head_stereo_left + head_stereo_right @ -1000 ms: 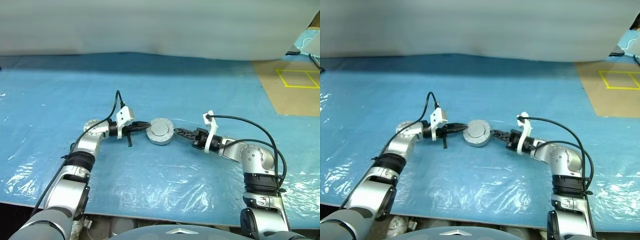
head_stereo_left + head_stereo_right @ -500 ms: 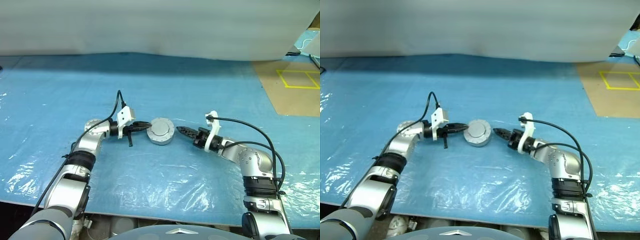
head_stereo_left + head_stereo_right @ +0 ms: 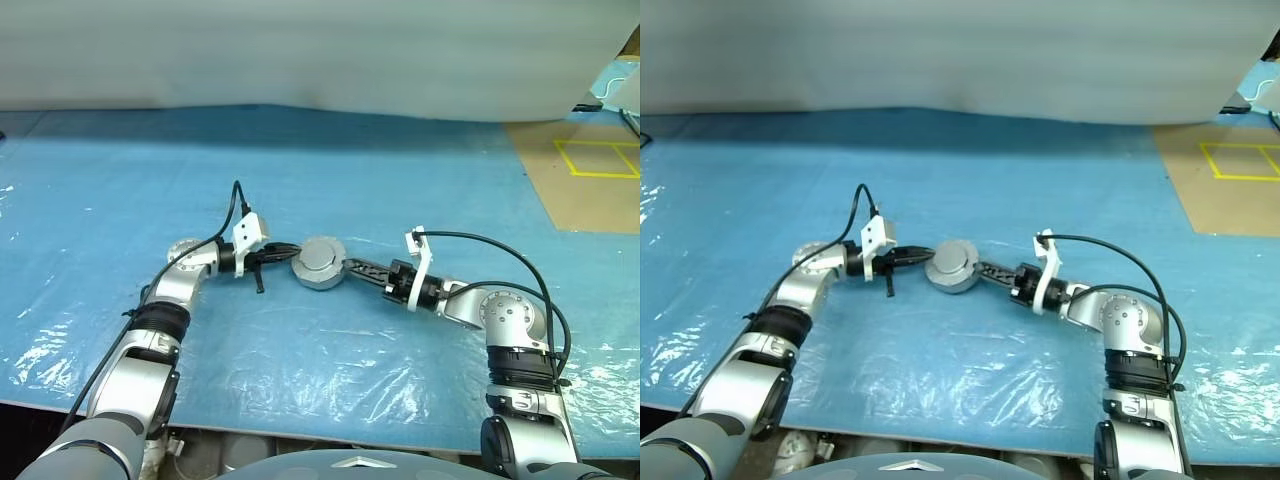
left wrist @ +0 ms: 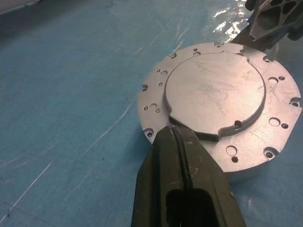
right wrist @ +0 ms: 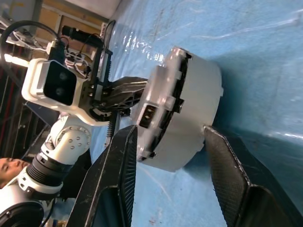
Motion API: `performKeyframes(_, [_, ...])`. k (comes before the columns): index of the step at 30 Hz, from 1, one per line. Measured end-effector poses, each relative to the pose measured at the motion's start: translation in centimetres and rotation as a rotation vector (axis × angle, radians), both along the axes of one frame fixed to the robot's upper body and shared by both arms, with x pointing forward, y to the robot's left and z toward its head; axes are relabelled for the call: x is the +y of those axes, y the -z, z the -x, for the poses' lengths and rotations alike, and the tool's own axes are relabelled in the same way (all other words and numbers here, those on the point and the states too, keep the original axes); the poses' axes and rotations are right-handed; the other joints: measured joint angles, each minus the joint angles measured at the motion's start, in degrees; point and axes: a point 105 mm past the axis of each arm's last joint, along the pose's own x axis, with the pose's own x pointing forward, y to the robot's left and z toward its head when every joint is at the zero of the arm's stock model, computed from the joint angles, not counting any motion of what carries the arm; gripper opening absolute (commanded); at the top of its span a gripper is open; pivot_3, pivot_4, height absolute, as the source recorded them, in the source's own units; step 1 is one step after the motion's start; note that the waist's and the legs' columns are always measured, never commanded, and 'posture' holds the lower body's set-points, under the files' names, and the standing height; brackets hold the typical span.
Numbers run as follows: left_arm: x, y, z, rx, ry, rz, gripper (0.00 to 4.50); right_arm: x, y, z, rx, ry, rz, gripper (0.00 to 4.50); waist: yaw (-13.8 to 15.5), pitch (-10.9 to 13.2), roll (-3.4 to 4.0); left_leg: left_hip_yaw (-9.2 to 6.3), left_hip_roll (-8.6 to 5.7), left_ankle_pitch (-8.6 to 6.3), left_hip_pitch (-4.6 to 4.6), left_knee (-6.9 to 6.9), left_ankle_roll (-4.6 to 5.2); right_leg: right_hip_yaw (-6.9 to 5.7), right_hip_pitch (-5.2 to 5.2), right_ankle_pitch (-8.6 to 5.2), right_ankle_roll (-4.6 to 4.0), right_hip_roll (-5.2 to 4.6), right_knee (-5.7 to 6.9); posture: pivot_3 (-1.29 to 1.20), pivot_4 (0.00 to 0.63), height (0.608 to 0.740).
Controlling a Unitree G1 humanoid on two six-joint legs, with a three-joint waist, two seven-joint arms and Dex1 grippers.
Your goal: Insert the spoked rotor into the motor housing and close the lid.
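Left gripper: fingers pressed together, nothing between them. Tips rest on the top face of the motor housing, at the edge of its raised round plate, on the side nearest that arm.

Right gripper: fingers apart, one above the other, the upper at the housing's top rim, the lower by the bottom of its side wall. The puck sits between them near the tips. From the right wrist view I cannot tell whether the pads touch the housing wall. This gripper reaches in from the side opposite the left one, so the two point at each other with the housing between.

Housing: round silver puck, lying on the blue plastic sheet. Its top shows a flat raised disc with a ring of small holes around the rim. A small connector is set in its side wall, facing the right wrist camera. Rotor and ribbed lid cannot be told apart from the assembly here.

Beyond the sheet, off past the right arm: brown floor patch with yellow tape lines.
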Motion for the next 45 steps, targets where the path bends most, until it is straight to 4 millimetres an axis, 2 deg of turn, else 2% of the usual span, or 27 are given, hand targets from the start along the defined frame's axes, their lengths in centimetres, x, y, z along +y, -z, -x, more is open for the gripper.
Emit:
performKeyframes(10, [-0.1,0.0,0.0,-0.002,0.003,0.001,0.00,-0.3,0.1,-0.1,0.003,0.016,0.013,2.27,0.03,0.00,0.00,0.00,-0.01,0.00,-0.01,0.00,0.00,0.00,0.00,0.00,0.00,0.00,0.00,0.00,0.150,0.740])
performKeyframes(25, [0.4,0.0,-0.2,-0.001,-0.020,0.002,0.00,2.6,1.1,-0.1,0.068,-0.035,-0.035,2.27,-0.05,0.00,0.02,0.01,0.02,0.00,-0.02,0.00,-0.01,0.00,-0.01,-0.01,-0.03,0.02,0.01,0.00,0.150,0.740])
performKeyframes(31, [0.4,0.1,-0.2,0.001,-0.021,0.003,0.00,1.8,0.5,-0.1,0.059,-0.036,-0.052,2.27,0.17,0.00,0.02,-0.01,0.03,0.00,-0.07,-0.02,-0.01,-0.09,-0.01,-0.01,-0.01,0.01,0.01,0.00,0.150,0.740])
performKeyframes(35, [0.4,0.1,-0.2,0.001,-0.023,0.003,0.00,2.4,0.6,0.0,0.065,-0.048,-0.054,2.27,0.12,0.00,0.02,-0.02,0.04,0.00,-0.06,-0.01,-0.01,-0.10,-0.01,-0.01,-0.02,0.01,0.02,0.00,0.150,0.740])
performKeyframes(40, [0.5,-0.2,-0.3,-0.014,-0.025,0.005,0.00,2.7,1.0,-0.1,0.075,-0.033,-0.041,1.22,0.06,0.00,0.02,-0.02,0.03,0.00,-0.04,-0.01,-0.01,-0.08,-0.01,-0.01,-0.03,0.01,0.02,0.00,0.150,0.740])
performKeyframes(45, [0.5,-0.2,-0.3,-0.015,-0.025,0.005,0.00,2.6,1.0,-0.2,0.070,-0.026,-0.039,1.21,0.05,0.00,0.03,-0.02,0.04,0.00,-0.04,0.00,-0.01,-0.08,-0.01,-0.01,-0.03,0.01,0.02,0.00,0.150,0.740])
